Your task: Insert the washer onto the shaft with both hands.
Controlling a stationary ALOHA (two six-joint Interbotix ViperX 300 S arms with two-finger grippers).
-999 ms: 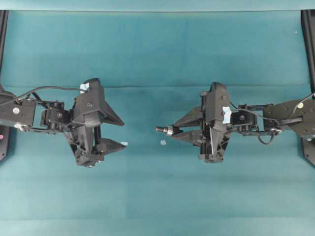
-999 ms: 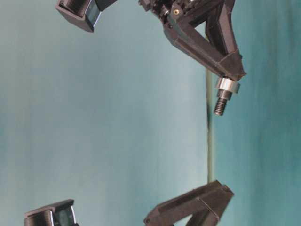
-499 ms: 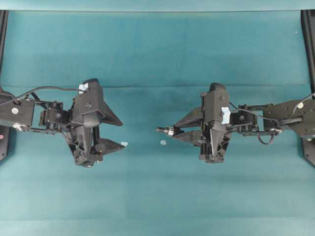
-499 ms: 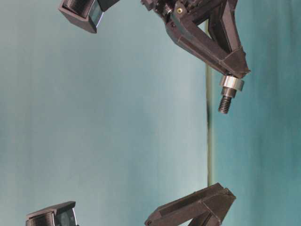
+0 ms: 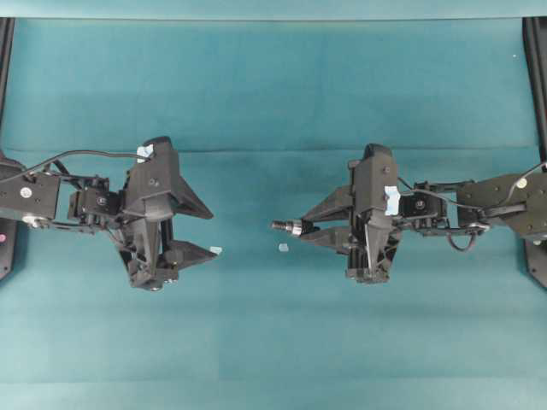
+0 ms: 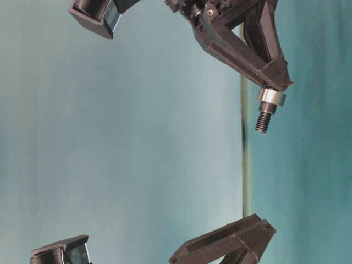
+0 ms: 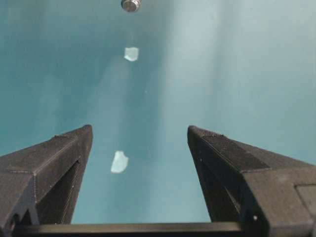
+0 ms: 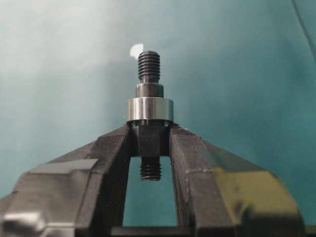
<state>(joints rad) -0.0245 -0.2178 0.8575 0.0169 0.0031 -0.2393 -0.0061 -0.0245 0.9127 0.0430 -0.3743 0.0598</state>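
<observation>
My right gripper (image 5: 301, 228) is shut on the shaft (image 5: 280, 225), a dark stepped pin with threaded ends that points left toward the other arm. The washer (image 5: 294, 227), a silvery ring, sits on the shaft right against the fingertips. The right wrist view shows the washer (image 8: 150, 109) around the shaft (image 8: 149, 66) just beyond my right gripper (image 8: 150, 129). The table-level view shows the washer (image 6: 271, 97) and shaft (image 6: 264, 120) held above the cloth. My left gripper (image 5: 214, 232) is open and empty, well to the left of the shaft. In its wrist view (image 7: 139, 129) the shaft's end (image 7: 131, 5) shows far ahead.
A teal cloth (image 5: 273, 102) covers the table. A tiny pale fleck (image 5: 283, 248) lies on it below the shaft's tip, and another (image 5: 216, 250) lies by the left gripper's lower fingertip. Both flecks show in the left wrist view (image 7: 131, 54) (image 7: 119, 162). Black frame rails (image 5: 537, 51) stand at both sides.
Over the last second my left gripper drew back slightly to the left and the right gripper shifted a little with the shaft. Nothing has moved in the last half second.
</observation>
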